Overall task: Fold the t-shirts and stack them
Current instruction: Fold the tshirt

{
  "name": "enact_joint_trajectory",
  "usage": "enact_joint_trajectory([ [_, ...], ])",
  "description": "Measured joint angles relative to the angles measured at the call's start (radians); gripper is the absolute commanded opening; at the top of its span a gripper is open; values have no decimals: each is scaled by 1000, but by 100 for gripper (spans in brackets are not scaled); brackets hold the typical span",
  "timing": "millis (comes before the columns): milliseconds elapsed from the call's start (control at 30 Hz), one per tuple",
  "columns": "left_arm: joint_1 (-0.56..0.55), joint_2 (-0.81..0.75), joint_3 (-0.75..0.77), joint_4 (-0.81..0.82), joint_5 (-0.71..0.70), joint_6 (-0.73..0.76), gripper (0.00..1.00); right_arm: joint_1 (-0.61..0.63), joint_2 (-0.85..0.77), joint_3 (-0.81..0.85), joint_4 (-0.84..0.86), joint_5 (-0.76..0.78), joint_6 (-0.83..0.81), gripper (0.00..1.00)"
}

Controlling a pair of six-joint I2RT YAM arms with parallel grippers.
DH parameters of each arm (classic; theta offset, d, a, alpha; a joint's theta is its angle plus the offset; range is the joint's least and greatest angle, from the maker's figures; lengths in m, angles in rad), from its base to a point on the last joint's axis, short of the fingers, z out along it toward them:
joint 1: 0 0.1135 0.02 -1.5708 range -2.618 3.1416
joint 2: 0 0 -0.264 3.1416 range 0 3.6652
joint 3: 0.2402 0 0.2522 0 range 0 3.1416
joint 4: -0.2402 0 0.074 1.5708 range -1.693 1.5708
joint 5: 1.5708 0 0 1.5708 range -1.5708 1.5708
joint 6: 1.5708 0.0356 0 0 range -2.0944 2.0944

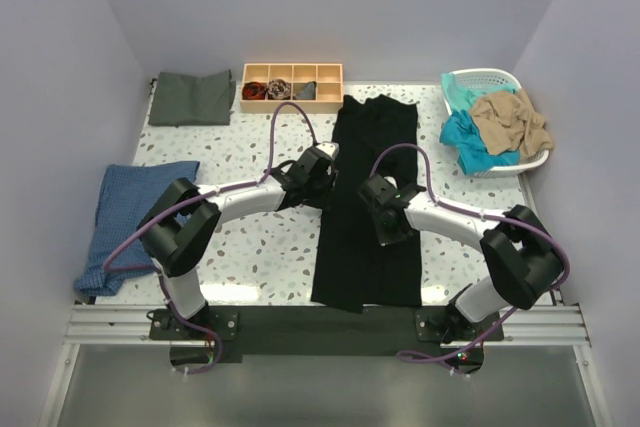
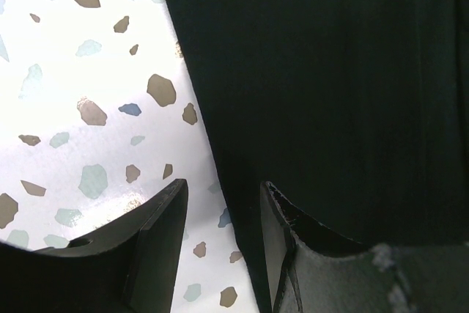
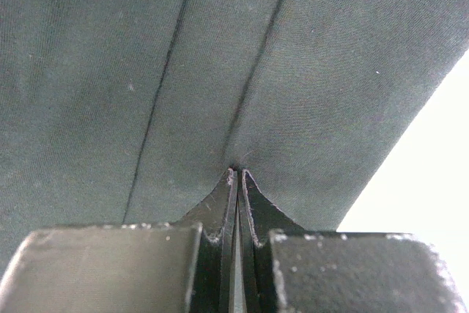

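Over the black t-shirt (image 1: 365, 127): right end effector (image 3: 236, 172) tight on fabric, left end effector (image 2: 222, 185) apart.

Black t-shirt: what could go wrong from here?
1. The right gripper is shut on a small pinch of the black t-shirt; it may catch only the top layer and pull the fold apart.
2. The left gripper is open astride the shirt's edge, gripping nothing; a one-sided lift could skew the strip.
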State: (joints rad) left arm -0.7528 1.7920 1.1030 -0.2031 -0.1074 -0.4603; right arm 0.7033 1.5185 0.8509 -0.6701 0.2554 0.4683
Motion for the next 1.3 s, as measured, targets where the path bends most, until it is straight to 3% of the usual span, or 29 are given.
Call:
enact_joint_trajectory([
  [467, 0, 0, -1, 0, 0, 0, 49, 99, -52, -1, -44, -12, 36, 0],
  [500, 0, 0, -2, 0, 0, 0, 49, 108, -57, -2, -45, -14, 41, 18],
  [533, 0, 0, -2, 0, 0, 0, 49, 115, -63, -5, -47, -16, 46, 29],
  [633, 0, 0, -2, 0, 1, 0, 49, 129, -75, -13, -57, -37, 67, 52],
  [800, 0, 0, -2, 0, 0, 0, 49, 141, -80, -12, -113, 30, 89, 72],
  [900, 0, 0, -2, 0, 0, 1, 49, 129, -80, 23, -158, 121, 89, 75],
  [1000, 0, 0, 5, -7, 0, 9, 50, 53, -80, 100, -158, 181, 55, 76],
  [1133, 6, 11, 65, -16, 2, 19, 50, -166, -55, 209, -78, 186, -19, 76],
  [1300, 66, 53, 183, 9, 51, 26, 51, -331, 121, 405, 19, 160, -95, 76],
])
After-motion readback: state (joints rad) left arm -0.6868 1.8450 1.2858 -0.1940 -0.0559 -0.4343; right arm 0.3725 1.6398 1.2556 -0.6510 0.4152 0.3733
